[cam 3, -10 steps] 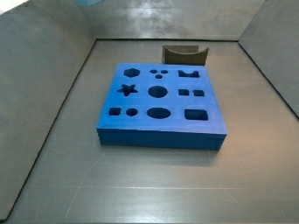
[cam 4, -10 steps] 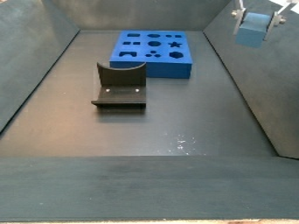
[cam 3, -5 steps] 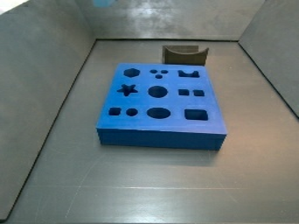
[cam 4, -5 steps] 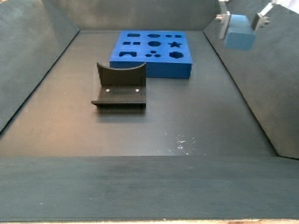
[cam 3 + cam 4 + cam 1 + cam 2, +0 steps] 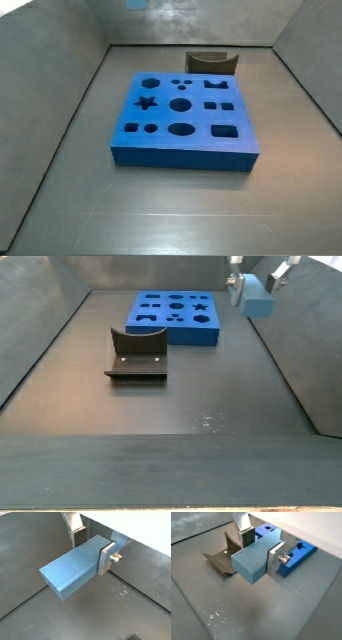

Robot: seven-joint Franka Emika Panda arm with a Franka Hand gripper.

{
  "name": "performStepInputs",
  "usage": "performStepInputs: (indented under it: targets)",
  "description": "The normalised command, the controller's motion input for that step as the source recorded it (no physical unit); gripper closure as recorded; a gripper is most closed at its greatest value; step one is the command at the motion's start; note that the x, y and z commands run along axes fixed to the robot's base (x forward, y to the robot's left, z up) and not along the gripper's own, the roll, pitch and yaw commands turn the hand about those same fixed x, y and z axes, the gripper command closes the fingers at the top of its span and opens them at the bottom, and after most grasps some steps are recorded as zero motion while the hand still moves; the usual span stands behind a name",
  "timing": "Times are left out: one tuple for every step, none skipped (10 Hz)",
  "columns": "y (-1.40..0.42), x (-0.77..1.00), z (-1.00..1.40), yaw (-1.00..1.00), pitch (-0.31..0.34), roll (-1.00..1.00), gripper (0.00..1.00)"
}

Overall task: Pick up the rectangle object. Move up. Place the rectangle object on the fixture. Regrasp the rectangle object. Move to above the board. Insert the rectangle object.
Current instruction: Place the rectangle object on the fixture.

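High above the floor, at about 2 o'clock from the fixture (image 5: 138, 354) in a side view, the gripper (image 5: 257, 278) hangs with the block (image 5: 255, 297) pinched between its fingers (image 5: 275, 556). Both wrist views show the silver plates pressed flat against the block's long faces, with most of its length jutting out beyond the pads. The block is clear of everything, well above the floor and off to one side of the board (image 5: 177, 314).

Judging from this, the step in hand is carrying the block over to the fixture. The fixture stands at roughly 6 o'clock from the board in that side view, its open front turned toward the camera, its dipped middle between raised sides. To do this well, the arm should stay high while travelling across, so the block's overhanging end passes well clear of the board's edge and the fixture's sides. Only once it is centred over the dip should it come down, slowly, with the block's long axis lined up to the seat. The grip sits off the block's middle, so a bump could twist it in the pads; a gentle, straight descent matters. Release should wait until the block rests fully on the fixture.
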Motion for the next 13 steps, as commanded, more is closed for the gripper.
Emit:
performStepInputs:
  targets:
    - [0.04,1.00,-0.03,0.07,0.237,-0.22,1.00]
    - [0.04,1.00,-0.03,0.03,0.233,-0.20,1.00]
    - [0.04,1.00,-0.03,0.02,0.226,-0.20,1.00]
    - [-0.20,1.00,0.03,0.01,0.036,-1.00,1.00]
    - [-0.20,1.00,0.03,0.00,0.033,-1.00,1.00]
    - [-0.17,1.00,0.03,-0.01,0.045,-1.00,1.00]
    - [-0.15,1.00,0.02,-0.02,0.060,-1.00,1.00]
    - [-0.12,1.00,0.01,-0.03,0.083,-1.00,1.00]
    - [-0.10,1.00,0.01,-0.03,0.098,-1.00,1.00]
    - [-0.08,1.00,0.00,-0.05,0.114,-1.00,1.00]
    - [-0.06,1.00,0.00,-0.06,0.130,-1.00,1.00]
    - [-0.04,1.00,-0.01,-0.07,0.145,-1.00,1.00]
    - [-0.03,1.00,-0.01,-0.09,0.158,-1.00,1.00]
